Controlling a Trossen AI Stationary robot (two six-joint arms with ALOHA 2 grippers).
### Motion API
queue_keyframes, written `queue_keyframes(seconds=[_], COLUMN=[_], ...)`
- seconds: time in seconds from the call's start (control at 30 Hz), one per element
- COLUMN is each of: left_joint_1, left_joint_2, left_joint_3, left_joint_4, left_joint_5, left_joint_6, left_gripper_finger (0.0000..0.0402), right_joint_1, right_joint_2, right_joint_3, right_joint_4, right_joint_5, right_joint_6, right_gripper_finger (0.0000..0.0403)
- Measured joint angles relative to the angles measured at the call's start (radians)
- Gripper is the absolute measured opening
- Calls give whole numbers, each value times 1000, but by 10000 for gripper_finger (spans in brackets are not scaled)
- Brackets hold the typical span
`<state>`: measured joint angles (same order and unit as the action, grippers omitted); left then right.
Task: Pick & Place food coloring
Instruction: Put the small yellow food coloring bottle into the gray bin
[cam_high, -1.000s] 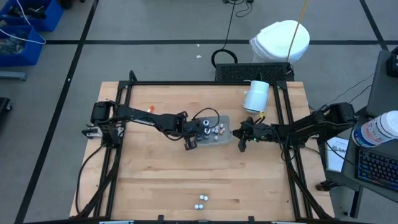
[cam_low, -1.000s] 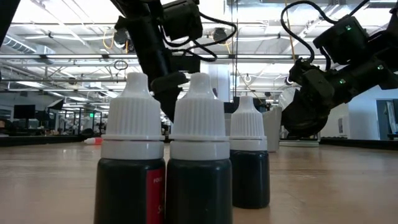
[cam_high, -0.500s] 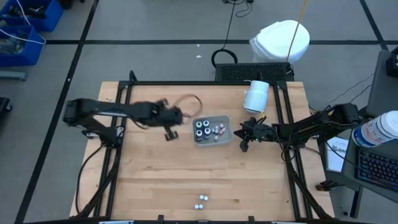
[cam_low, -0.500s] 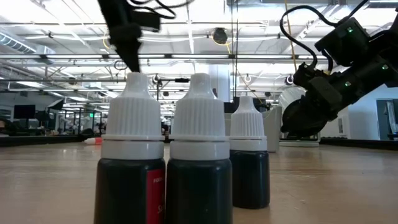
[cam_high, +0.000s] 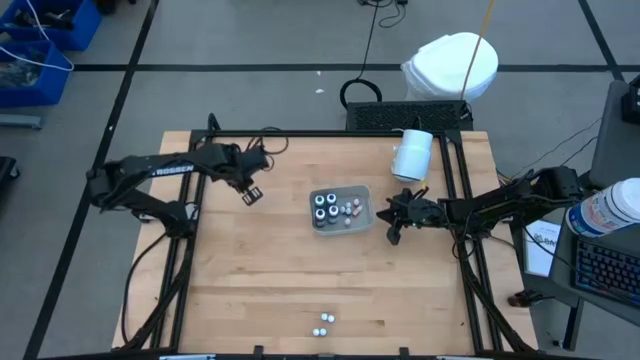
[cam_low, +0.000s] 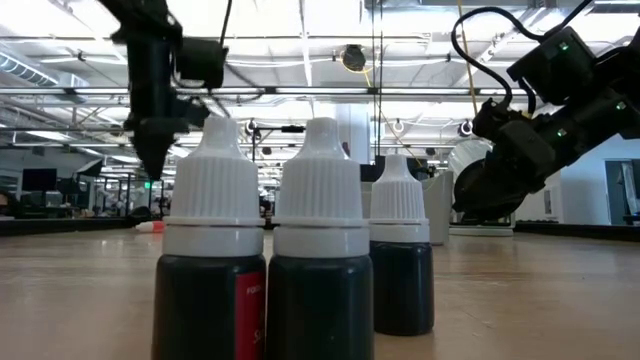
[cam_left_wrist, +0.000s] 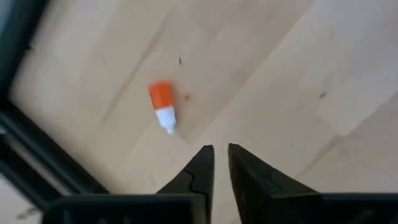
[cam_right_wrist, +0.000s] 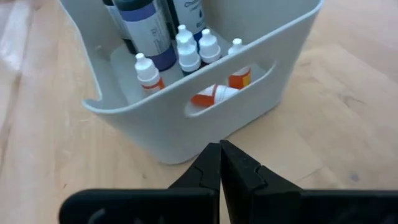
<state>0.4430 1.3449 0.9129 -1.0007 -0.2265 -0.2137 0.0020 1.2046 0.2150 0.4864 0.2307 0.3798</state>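
The grey tray (cam_high: 340, 209) holds dark round bottles (cam_right_wrist: 144, 25) and small white-tipped food coloring bottles (cam_right_wrist: 188, 53), one lying orange-bodied (cam_right_wrist: 215, 96). Four food coloring bottles (cam_high: 322, 322) stand near the table's near edge, filling the low view (cam_low: 318, 250). One small orange bottle (cam_left_wrist: 163, 106) lies on its side on the wood at the far left. My left gripper (cam_high: 249, 193) hangs above the table next to it, pointing down, open by a narrow gap (cam_left_wrist: 221, 157), with nothing in it. My right gripper (cam_high: 392, 230) is shut, just right of the tray (cam_right_wrist: 219, 148).
A large white cylinder (cam_high: 412, 153) lies at the far right of the table. Black frame rails (cam_high: 190, 200) run along the left and right sides. The middle of the wooden table (cam_high: 300, 275) between the tray and the four bottles is bare.
My left gripper has left the tray and swung toward the table's far left, rising a little. It now hangs over the lying orange bottle. The tray and its bottles stay where they were.
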Motion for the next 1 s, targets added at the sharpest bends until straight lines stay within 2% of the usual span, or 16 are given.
queue_keyframes(seconds=[0.2,0.37,0.67,1.0], left_joint_1=[120,160,167,286], left_joint_2=[-2,-1,-1,108], left_joint_3=[-59,-78,-110,-113], left_joint_4=[102,145,190,245], left_joint_5=[23,148,70,122], left_joint_6=[32,97,107,167], left_gripper_finger=[133,185,216,241], right_joint_1=[0,0,0,0], right_joint_2=[0,0,0,0], right_joint_3=[0,0,0,0], right_joint_4=[8,10,10,10], right_joint_5=[1,1,0,0], right_joint_6=[-21,-29,-23,-14], right_gripper_finger=[0,0,0,0])
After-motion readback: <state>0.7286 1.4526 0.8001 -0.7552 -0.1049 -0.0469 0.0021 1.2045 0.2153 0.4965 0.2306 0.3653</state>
